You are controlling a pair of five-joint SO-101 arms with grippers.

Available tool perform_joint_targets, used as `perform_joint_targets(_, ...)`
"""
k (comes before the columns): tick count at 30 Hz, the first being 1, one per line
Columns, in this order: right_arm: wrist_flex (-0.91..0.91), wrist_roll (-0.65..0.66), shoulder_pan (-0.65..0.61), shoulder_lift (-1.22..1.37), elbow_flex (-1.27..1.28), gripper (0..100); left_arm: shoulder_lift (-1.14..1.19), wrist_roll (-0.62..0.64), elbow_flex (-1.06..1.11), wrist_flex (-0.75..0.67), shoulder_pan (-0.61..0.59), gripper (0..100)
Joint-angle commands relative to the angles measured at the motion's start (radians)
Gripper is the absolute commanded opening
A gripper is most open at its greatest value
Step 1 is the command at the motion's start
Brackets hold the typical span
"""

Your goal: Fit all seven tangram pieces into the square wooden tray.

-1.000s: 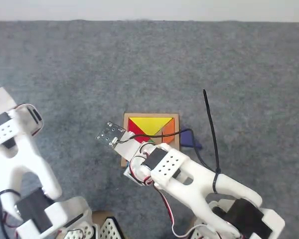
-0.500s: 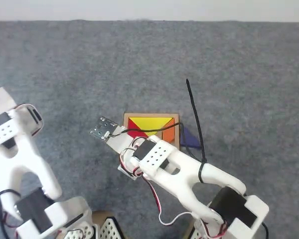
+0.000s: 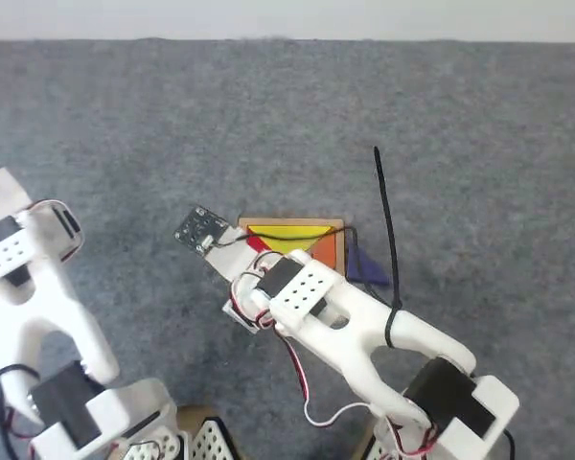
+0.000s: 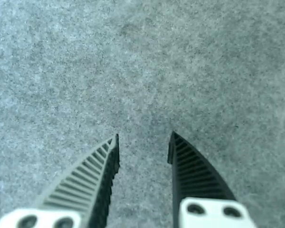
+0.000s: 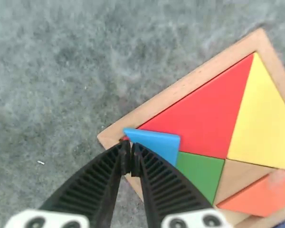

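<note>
The square wooden tray (image 5: pixel 187 85) (image 3: pixel 339 230) holds a red triangle (image 5: pixel 204 116), a yellow triangle (image 5: pixel 261 123) (image 3: pixel 289 231), a green piece (image 5: pixel 199 171), an orange piece (image 5: pixel 256 197) (image 3: pixel 324 251) and a bare wooden gap (image 5: pixel 237 173). A blue triangle (image 5: pixel 156 143) lies at the tray's corner, over the rim and the red piece's tip. My right gripper (image 5: pixel 128 152) is shut, its tips touching the blue triangle's corner. The right arm (image 3: pixel 307 297) covers the tray's near half. A purple piece (image 3: pixel 366 266) lies on the carpet just right of the tray. My left gripper (image 4: pixel 143 142) is open over bare carpet.
Grey carpet (image 3: pixel 460 125) spreads all round the tray. The left arm (image 3: pixel 29 287) stands at the table's left edge, well away from the tray. A black cable tie (image 3: pixel 385 211) sticks up from the right arm.
The right arm has swung left and pushed farther over the tray, covering more of the pieces. The purple piece beside the tray shows about as much as before. The left arm has kept still.
</note>
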Motion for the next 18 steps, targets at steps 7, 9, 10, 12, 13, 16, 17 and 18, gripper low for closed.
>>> perform_joint_targets(7, 0.002, -0.012, 0.054, -0.015, -0.124, 0.7, -0.029, -0.002, -0.051, 0.008, -0.002, 17)
perform_joint_targets(9, -0.002, -0.012, 0.054, 0.064, -0.181, 0.7, -0.029, -0.002, -0.051, 0.008, -0.002, 17)
perform_joint_targets(10, 0.004, -0.012, 0.053, 0.102, -0.213, 0.7, -0.029, -0.002, -0.051, 0.008, -0.003, 17)
perform_joint_targets(12, 0.021, -0.012, 0.05, 0.168, -0.27, 0.7, -0.029, -0.002, -0.051, 0.008, -0.005, 17)
perform_joint_targets(13, 0.033, -0.012, 0.05, 0.196, -0.298, 0.7, -0.029, -0.002, -0.051, 0.008, -0.005, 17)
perform_joint_targets(16, 0.058, -0.012, 0.054, 0.236, -0.336, 0.7, -0.029, -0.002, -0.051, 0.006, -0.003, 17)
perform_joint_targets(17, 0.059, -0.012, 0.054, 0.237, -0.336, 0.7, -0.029, -0.002, -0.051, 0.006, -0.002, 17)
perform_joint_targets(18, 0.061, -0.012, 0.054, 0.237, -0.334, 0.7, -0.029, -0.002, -0.051, 0.005, -0.002, 17)
